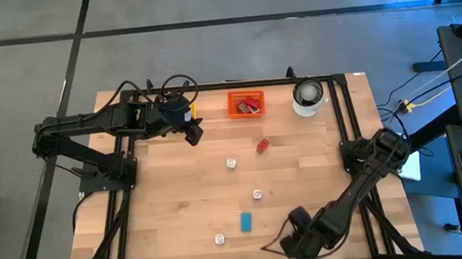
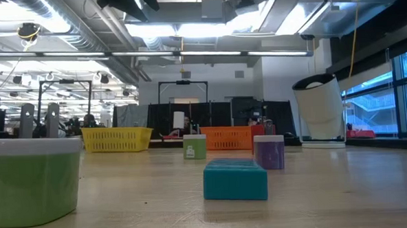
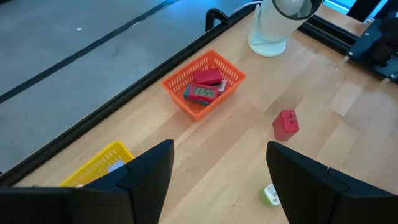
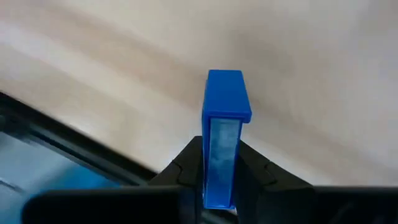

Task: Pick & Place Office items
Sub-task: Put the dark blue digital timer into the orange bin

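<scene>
Right gripper (image 4: 221,186): at the near edge of the table, right of centre, its two dark fingers clamped on a blue block (image 4: 225,130). In the high view the gripper (image 1: 297,240) hides the block.
Blue block: a slim, bright blue box, standing out past the fingertips over bare wood.
Left gripper (image 3: 217,180): fingers spread wide with nothing between them, held above the far left part of the table; in the high view it (image 1: 192,134) is just beside the yellow tray.
Red block (image 1: 262,146): lies alone on the wood, between the orange tray and the table's middle.
Teal block (image 1: 246,221): flat rectangle near the front edge, left of the right gripper.
Small pieces: one pale cube (image 1: 231,162) near the centre, one (image 1: 257,194) nearer the front, one (image 1: 220,239) at the front edge, all well apart.
Orange tray (image 3: 173,84): mesh basket at the far edge, holding a red piece (image 3: 208,77) and a flat piece with a greenish display (image 3: 203,93).
Yellow tray (image 3: 99,162): at the far left edge, mostly hidden by the left gripper; something pale shows inside.
White container (image 1: 308,96): round, dark-rimmed, at the far right; contents cannot be told.
</scene>
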Robot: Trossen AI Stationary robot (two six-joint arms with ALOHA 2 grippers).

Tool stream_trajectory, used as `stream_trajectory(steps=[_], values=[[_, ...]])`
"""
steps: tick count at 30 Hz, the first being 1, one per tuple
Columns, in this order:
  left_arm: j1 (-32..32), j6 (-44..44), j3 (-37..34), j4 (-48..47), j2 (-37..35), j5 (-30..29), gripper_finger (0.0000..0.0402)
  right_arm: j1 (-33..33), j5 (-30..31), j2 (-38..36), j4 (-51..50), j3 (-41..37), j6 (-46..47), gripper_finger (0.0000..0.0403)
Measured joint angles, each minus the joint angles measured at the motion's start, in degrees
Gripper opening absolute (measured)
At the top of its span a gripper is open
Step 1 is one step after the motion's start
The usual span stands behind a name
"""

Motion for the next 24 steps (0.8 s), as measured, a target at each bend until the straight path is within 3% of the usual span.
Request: stream_trajectory(steps=[7,13,18,24], values=[[0.00,0.02,0.00,0.00,-0.01,-4.66,0.0253,-5.42,25.08,-9.54,-11.88,0.00,-2.04,0.0055],[0.00,1.38,0.00,0.00,-0.02,-7.03,0.0253,-13.25,43.79,-20.79,-14.19,0.00,-18.63,0.0057],[0.13,1.68,0.00,0.02,-0.02,-10.16,0.0253,-20.62,51.24,-29.45,-8.11,0.00,-37.13,0.0059],[0.13,5.28,0.00,0.07,-0.02,-11.01,0.0253,-28.14,51.69,-34.98,7.77,0.00,-61.76,0.0059]])
